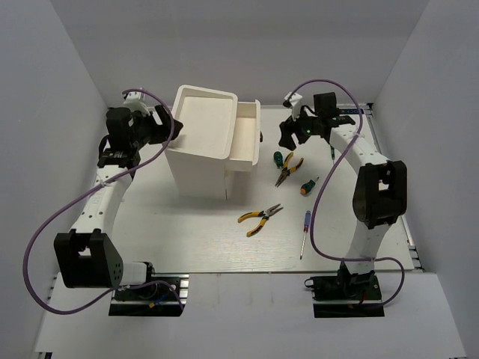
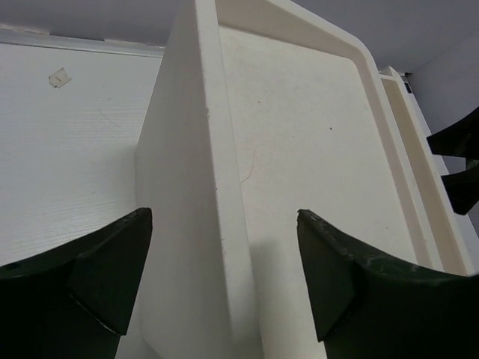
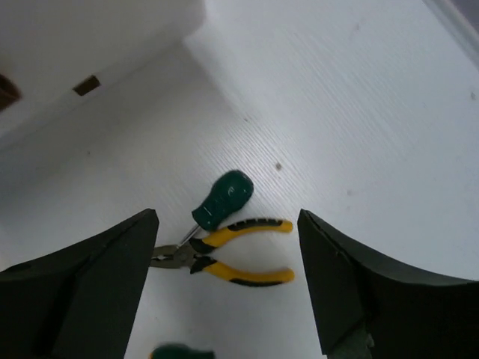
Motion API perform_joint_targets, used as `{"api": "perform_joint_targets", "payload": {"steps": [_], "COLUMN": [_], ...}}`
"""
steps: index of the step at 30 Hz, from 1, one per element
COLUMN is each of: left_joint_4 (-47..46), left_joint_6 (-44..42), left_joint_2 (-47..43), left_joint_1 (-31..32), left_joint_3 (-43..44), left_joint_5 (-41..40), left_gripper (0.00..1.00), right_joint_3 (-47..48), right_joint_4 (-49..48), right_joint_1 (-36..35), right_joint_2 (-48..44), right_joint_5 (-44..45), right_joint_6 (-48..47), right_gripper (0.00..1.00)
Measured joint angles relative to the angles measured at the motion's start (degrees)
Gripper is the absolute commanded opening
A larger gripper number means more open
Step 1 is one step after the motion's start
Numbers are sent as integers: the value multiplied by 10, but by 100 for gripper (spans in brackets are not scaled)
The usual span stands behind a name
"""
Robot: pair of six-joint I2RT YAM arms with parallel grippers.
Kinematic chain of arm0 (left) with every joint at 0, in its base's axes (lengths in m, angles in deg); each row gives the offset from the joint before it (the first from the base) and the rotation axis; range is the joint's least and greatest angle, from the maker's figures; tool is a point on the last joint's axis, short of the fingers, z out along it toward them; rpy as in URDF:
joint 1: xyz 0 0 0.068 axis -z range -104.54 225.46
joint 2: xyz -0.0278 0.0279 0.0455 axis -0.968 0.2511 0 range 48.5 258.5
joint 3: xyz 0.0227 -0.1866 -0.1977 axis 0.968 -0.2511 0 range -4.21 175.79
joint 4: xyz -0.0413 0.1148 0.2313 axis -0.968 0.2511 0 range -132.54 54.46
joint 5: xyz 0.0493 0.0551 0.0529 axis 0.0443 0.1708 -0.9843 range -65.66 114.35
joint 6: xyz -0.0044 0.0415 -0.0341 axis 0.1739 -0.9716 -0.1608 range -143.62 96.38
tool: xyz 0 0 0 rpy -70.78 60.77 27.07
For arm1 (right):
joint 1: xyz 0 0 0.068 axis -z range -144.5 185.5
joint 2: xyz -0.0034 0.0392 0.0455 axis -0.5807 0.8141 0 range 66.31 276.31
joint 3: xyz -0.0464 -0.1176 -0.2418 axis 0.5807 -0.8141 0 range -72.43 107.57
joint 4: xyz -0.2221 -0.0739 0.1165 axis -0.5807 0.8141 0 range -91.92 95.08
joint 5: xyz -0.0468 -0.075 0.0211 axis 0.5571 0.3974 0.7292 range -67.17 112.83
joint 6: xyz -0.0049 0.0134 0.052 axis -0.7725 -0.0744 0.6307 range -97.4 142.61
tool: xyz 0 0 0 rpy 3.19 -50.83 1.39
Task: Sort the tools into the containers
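While both of my arms reached over the white table, the work area was laid out as follows.

1. At left centre stood the tall white bin, upright. The narrow white bin touched its right side.
2. All five tools lay on the table to the right of the bins.
   - The green screwdriver lay just beside the narrow bin, its shaft meeting the nose of the first pliers.
   - The orange-green screwdriver lay near them, further right.
   - The second pliers lay closer to my bases, well apart from that group.
   - The blue screwdriver lay to their right, handle away from me.
3. Obstruction: the left wall of the tall bin stood between the fingers of my left pincer.
4. A purple cable looped along each arm.

Arm pose:

- The left arm rose from its base and bent rightward at the bin's rim. The left pincer was spread, one finger outside the wall and one inside the bin, with a gap showing at the inner finger.
- The right arm arched up from its base and reached leftward. The right pincer pointed down, spread wide and empty, above the green screwdriver and the first pliers.
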Motion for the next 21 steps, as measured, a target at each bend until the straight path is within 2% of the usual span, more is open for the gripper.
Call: {"api": "perform_joint_targets", "payload": {"steps": [4,5,6,7,9,10,11,13,14,16,17,21], "left_joint_4": [1,0,-2,-2,1,2,6,10,15,22,26,48], "left_joint_6": [0,1,0,-1,-6,-10,-17,-27,-33,-40,-43,-47], "left_joint_2": [5,10,13,16,19,18,17,7,-4,-33,-53,-134], "left_joint_1": [0,0,0,0,0,0,0,0,0,1,1,1], "left_joint_3": [19,31,44,57,87,101,116,134,135,126,113,43], "left_joint_5": [7,8,9,9,9,9,9,7,4,3,3,2], "left_gripper": [91,92,92,92,82,72,50,34,31,37,48,56], "right_joint_3": [-16,-24,-30,-32,-35,-37,-40,-41,-33,5,31,88], "right_joint_4": [16,23,37,54,96,122,140,177,196,234,249,264], "right_joint_1": [11,12,14,16,22,24,27,32,34,38,38,40], "right_joint_2": [-6,-9,-10,-10,-10,-10,-10,0,14,59,85,152], "right_joint_5": [67,76,79,73,54,44,37,24,20,12,12,14], "right_joint_6": [7,-1,-12,-36,-116,-172,-218,-315,-351,-413,-437,-494], "right_gripper": [37,37,44,58,64,66,67,67,67,67,67,68]}}
